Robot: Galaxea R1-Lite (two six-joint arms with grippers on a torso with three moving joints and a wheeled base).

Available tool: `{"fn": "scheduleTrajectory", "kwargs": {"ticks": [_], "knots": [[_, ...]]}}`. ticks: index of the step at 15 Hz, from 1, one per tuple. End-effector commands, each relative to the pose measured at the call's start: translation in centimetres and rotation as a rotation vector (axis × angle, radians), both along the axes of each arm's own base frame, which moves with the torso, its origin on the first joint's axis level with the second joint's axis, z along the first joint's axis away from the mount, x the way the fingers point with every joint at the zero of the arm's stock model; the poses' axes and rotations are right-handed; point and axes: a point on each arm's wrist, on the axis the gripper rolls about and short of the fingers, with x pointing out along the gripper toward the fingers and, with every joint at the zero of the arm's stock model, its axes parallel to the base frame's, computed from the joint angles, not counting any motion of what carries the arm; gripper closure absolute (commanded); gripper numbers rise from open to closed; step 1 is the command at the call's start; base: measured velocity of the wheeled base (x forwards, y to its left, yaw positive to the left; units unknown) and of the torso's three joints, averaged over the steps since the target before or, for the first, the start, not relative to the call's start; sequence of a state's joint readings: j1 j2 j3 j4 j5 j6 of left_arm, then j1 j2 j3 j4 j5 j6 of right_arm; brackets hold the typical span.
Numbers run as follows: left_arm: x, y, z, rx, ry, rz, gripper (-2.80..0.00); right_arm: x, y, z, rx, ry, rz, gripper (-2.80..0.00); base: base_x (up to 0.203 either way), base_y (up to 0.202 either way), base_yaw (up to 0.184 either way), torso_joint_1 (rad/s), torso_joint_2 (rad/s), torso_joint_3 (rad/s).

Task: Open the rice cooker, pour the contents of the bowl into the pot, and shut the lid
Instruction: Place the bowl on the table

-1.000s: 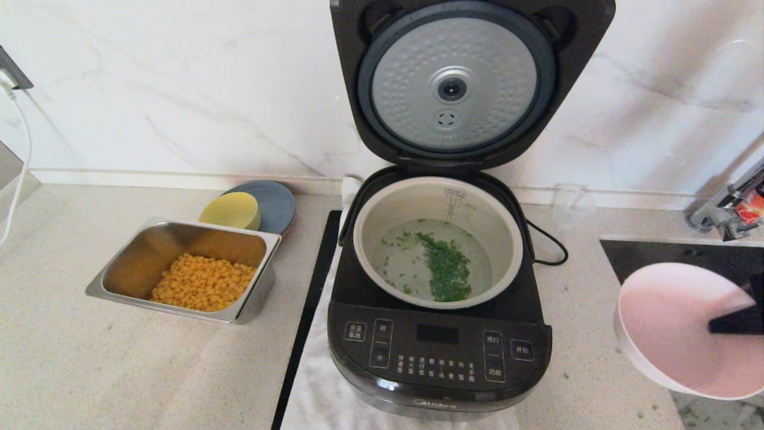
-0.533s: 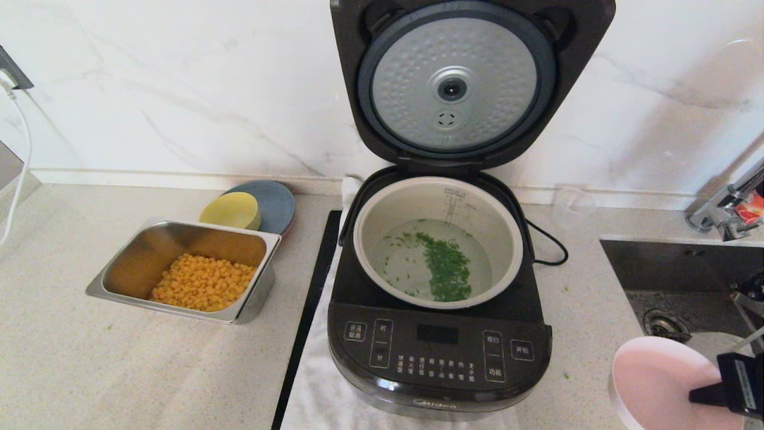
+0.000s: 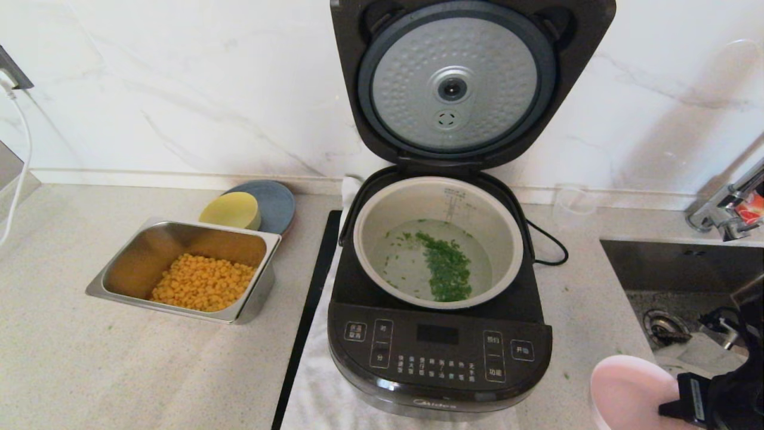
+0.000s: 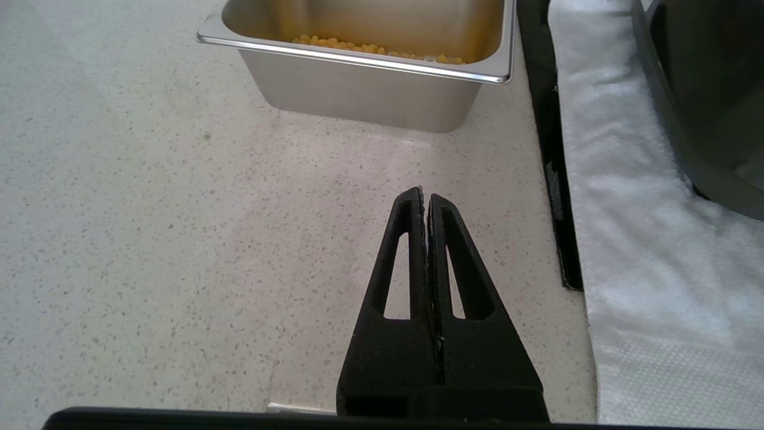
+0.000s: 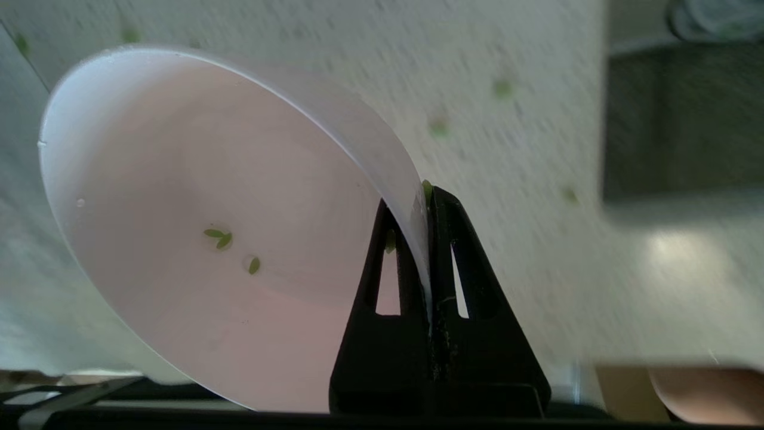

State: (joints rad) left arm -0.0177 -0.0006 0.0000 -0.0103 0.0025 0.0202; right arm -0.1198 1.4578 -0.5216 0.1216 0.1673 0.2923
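1. Right gripper [image 5: 427,197] pinches the rim of the small pale pink round bowl [image 3: 630,391], right of the big black Midea rice cooker [image 3: 439,352]
2. Chopped green bits [image 3: 446,272] lie inside its grey-beige pot [image 3: 367,230]; hinged lid [image 3: 456,83] upright
3. Left gripper [image 4: 425,200] closed, empty

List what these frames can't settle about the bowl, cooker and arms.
- Bowl: head view's bottom edge cuts it off; whether it touches the counter is unclear.
- Right gripper: its arm is cropped at the head view's corner.
- Left gripper: outside the head view.
- Lid: top and latch face away.
- Pot markings: too small to read.
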Motion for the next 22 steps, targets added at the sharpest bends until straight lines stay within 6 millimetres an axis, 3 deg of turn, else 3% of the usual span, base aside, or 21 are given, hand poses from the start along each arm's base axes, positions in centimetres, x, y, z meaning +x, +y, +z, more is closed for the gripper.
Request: {"fn": "scheduleTrajectory", "kwargs": {"ticks": [1, 12, 16, 17, 22], "knots": [[0.1, 0.0, -0.2, 0.0, 0.006, 0.0, 0.0, 0.9, -0.1, -1.5, 0.018, 0.056, -0.001, 0.0, 0.0, 0.0, 0.0, 0.0, 0.0, 0.0], [0.1, 0.0, -0.2, 0.0, 0.006, 0.0, 0.0, 4.7, -0.4, -3.8, 0.061, -0.015, -0.036, 0.0, 0.0, 0.0, 0.0, 0.0, 0.0, 0.0], [0.1, 0.0, -0.2, 0.0, 0.006, 0.0, 0.0, 4.9, -0.4, -3.6, 0.059, -0.038, -0.036, 0.0, 0.0, 0.0, 0.0, 0.0, 0.0, 0.0], [0.1, 0.0, -0.2, 0.001, 0.006, 0.0, 0.0, 4.8, -0.4, -3.5, 0.06, -0.043, -0.035, -2.8, 0.0, 0.0, 0.0, 0.0, 0.0, 0.0], [0.1, 0.0, -0.2, 0.0, 0.006, 0.0, 0.0, 5.1, -0.4, -2.9, 0.072, -0.07, -0.06, -2.8, 0.0, 0.0, 0.0, 0.0, 0.0, 0.0]]}}
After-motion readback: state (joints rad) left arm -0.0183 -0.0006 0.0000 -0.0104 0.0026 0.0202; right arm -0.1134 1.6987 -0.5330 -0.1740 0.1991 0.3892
